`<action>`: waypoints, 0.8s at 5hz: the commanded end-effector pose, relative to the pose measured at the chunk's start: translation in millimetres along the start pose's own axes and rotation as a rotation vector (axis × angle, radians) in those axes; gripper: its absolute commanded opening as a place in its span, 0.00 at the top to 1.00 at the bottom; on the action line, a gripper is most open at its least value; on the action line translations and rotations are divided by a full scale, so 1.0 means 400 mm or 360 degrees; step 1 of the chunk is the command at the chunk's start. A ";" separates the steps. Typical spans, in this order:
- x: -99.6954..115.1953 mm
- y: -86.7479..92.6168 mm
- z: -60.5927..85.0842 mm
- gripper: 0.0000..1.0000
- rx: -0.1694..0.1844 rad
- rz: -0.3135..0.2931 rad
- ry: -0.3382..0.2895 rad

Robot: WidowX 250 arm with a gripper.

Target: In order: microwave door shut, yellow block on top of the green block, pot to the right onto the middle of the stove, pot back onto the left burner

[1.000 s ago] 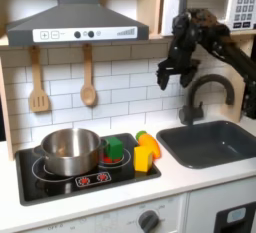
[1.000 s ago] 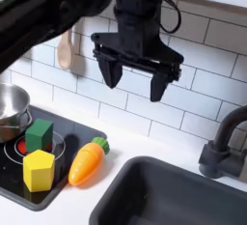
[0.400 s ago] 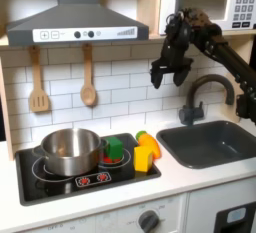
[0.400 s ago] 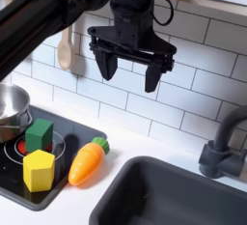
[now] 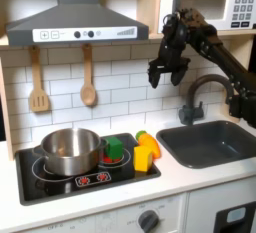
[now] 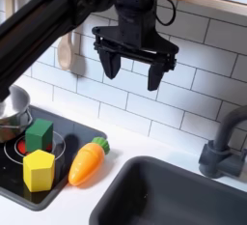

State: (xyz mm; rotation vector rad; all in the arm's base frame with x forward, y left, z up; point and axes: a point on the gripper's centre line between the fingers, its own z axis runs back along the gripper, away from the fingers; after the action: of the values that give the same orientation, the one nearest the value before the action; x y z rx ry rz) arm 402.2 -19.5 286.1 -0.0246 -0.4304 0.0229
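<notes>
Hand (image 6: 130, 71) spread wide, empty, touching nothing, hanging high before tiled wall (image 6: 193, 84)

I am working in a child's play kitchen. Evidence: glossy black toy cooktop (image 5: 60, 182) with red dials, grey extractor hood (image 5: 72, 22) above it, white brick-pattern wall tiles (image 5: 120, 87), two wooden utensils (image 5: 38, 82) hanging left, dark sink basin (image 5: 215, 142) with curved tap (image 5: 200, 92) right.
</notes>
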 end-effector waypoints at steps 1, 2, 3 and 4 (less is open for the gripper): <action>-0.027 0.017 0.021 0.00 0.0021 -0.0010 0.0005; -0.077 0.042 0.031 0.00 0.0015 -0.0050 0.0046; -0.128 0.051 0.086 0.00 0.0001 -0.0108 0.0046; -0.164 0.052 0.117 0.00 -0.0039 -0.0127 0.0083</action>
State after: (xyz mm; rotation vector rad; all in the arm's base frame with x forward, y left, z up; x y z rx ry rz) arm 322.6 2.6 303.3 -0.0295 -0.3843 -0.0569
